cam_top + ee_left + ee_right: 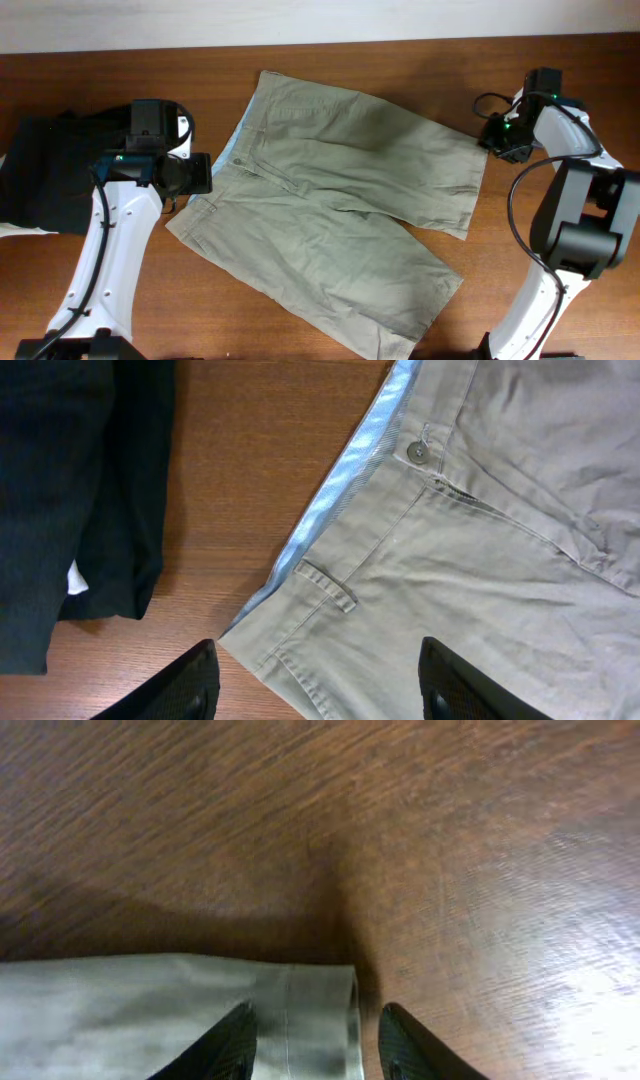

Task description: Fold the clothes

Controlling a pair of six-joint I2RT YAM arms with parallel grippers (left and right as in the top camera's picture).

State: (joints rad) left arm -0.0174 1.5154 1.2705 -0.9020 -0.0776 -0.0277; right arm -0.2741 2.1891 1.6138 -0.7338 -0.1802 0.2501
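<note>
The khaki shorts [340, 200] lie spread flat on the wooden table, waistband at the left, both legs pointing right. My left gripper [190, 172] is open over the waistband's near corner; in the left wrist view its fingers [318, 690] straddle that corner, with the pale blue lining [350, 470] and the button [417, 453] above. My right gripper [497, 135] is open at the far leg's hem corner; in the right wrist view its fingers [318, 1045] straddle the hem corner of the shorts [300, 1010].
A dark folded garment [50, 170] lies at the left edge of the table, close to my left arm; it shows in the left wrist view [70, 500]. Bare wooden table [520, 250] lies right of the shorts.
</note>
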